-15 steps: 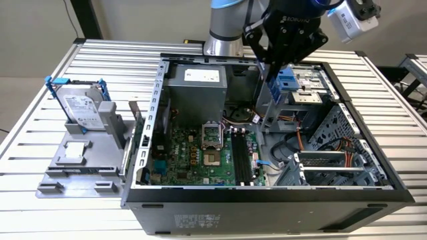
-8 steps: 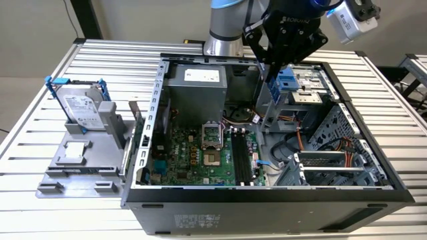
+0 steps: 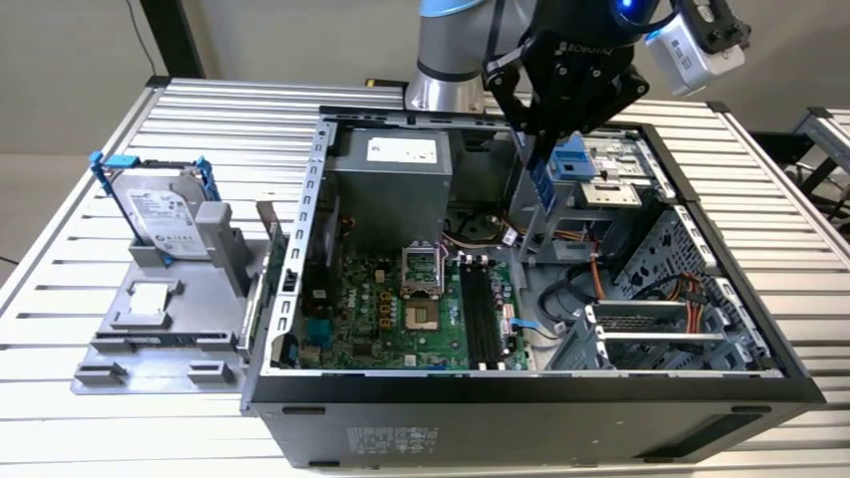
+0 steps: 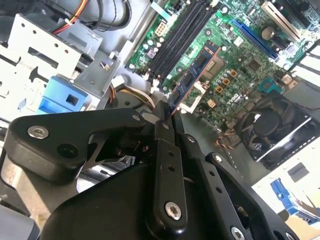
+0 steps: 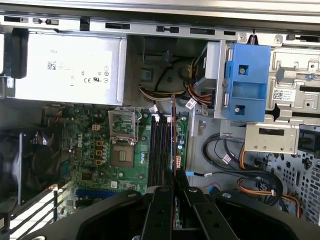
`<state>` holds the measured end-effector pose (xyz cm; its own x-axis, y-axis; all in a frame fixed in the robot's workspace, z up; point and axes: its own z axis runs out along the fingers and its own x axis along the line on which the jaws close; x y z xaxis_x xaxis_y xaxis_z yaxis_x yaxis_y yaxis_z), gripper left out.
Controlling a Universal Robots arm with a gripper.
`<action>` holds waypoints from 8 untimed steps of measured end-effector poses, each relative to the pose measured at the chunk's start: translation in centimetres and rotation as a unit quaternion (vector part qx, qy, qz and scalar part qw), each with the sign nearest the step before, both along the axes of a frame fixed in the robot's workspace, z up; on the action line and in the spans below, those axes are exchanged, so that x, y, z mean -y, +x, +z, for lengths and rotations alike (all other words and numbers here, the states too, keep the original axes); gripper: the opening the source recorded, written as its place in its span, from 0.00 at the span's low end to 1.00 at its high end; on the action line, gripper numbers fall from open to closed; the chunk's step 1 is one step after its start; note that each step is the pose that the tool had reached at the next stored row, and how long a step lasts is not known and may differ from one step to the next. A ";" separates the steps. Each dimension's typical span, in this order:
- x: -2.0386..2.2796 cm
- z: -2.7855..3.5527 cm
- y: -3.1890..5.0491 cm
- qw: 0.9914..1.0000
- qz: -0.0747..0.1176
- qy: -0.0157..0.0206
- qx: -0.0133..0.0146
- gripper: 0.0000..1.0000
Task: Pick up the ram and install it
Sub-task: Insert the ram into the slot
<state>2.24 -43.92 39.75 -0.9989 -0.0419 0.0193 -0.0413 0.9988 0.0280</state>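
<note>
We've got fingers [image 4: 164, 160] pinching the ram [image 4: 194, 76]; in the exterior view its long axis runs 11-to-5, memory slots [image 3: 481, 317] at its 7 o'clock.

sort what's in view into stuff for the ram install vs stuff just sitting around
For the job:
ram, gripped by the end effector
black memory slots

Just lying about:
hard drive
power supply
cooling fan

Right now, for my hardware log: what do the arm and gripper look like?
The arm is a silver-grey cylinder with a blue ring. The gripper is matte black, its flat linkage bars studded with silver screws; a white camera box sits beside it.
</note>
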 end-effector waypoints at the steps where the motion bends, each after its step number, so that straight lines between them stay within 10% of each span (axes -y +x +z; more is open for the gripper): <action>1: 0.00 -0.10 0.00 1.000 0.000 0.000 0.000 0.00; 8: 0.00 -0.72 0.02 1.000 0.000 -0.002 0.000 0.00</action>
<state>2.26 -43.92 39.04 -0.9989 -0.0421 0.0194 -0.0416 0.9988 0.0250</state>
